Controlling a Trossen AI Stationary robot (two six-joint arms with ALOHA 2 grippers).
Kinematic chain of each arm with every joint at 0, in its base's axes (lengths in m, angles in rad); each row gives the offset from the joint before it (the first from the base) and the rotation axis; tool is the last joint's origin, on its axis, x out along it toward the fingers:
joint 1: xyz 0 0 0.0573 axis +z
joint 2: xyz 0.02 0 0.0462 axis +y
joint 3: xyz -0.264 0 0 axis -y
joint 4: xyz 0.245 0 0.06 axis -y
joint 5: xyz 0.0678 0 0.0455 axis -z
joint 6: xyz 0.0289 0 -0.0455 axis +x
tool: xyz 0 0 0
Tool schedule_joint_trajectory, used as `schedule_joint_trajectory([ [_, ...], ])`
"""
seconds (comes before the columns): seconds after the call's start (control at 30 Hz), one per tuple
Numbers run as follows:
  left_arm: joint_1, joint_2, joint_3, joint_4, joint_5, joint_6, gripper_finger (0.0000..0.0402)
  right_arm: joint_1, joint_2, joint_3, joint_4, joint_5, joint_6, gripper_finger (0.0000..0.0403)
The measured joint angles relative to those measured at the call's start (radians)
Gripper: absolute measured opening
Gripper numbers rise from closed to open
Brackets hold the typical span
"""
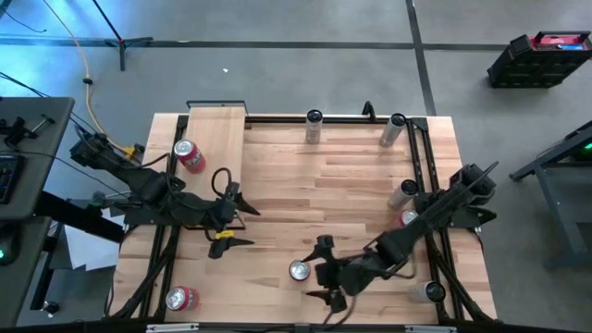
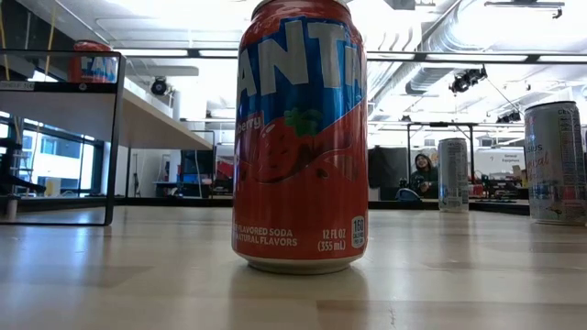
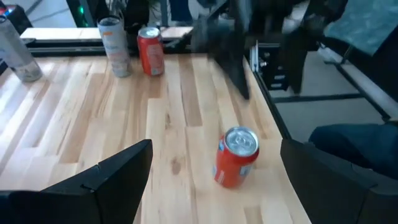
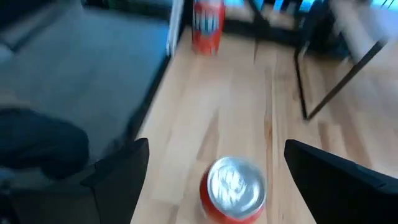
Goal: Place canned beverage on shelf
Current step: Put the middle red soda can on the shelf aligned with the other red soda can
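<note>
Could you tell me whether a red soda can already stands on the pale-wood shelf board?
Yes, the high view shows a red soda can standing upright on the pale-wood shelf board.

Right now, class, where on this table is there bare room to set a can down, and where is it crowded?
Free: the tabletop between the shelf and the two far-edge cans. Crowded: the near middle, where the open right gripper flanks a red can, and the right edge's cans.

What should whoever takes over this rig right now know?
Left gripper: open, empty, over the table beside the shelf.
Right gripper: open, empty, lined up on a red soda can near the front edge.
Done: one red Fanta can stands on the shelf.
Left: grasp the red soda can and shelve it. A second Fanta can waits front-left; silver cans stand along the far edge and right side.
</note>
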Motion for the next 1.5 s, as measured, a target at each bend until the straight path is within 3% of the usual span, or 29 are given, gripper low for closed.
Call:
schedule_joint_trajectory([
  [0.17, -0.002, 0.004, -0.01, 0.046, -0.002, -0.015, 0.0346, 0.006, 0.042, 0.0, 0.008, 0.023, 0.02, 0.036],
  [0.37, -0.002, 0.007, -0.01, 0.045, -0.02, -0.016, 0.0346, -0.008, 0.046, 0.0, -0.088, 0.199, 0.132, 0.036],
  [0.63, -0.002, 0.007, -0.01, 0.038, -0.02, -0.002, 0.0346, 0.017, 0.104, 0.0, -0.042, 0.217, 0.225, 0.036],
  [0.83, -0.002, 0.007, -0.01, 0.038, -0.019, 0.008, 0.0346, 0.045, 0.143, 0.0, -0.042, 0.358, 0.36, 0.036],
  [1.03, -0.002, 0.007, -0.01, 0.037, -0.018, 0.029, 0.0346, 0.036, 0.202, 0.0, -0.033, 0.268, 0.457, 0.036],
  [1.23, -0.002, 0.007, -0.01, 0.037, -0.018, 0.029, 0.0346, 0.031, 0.257, 0.0, 0.053, 0.355, 0.442, 0.036],
  [1.5, -0.002, 0.007, -0.01, 0.037, -0.017, 0.029, 0.0346, 0.007, 0.277, 0.0, 0.07, 0.361, 0.572, 0.0351],
])
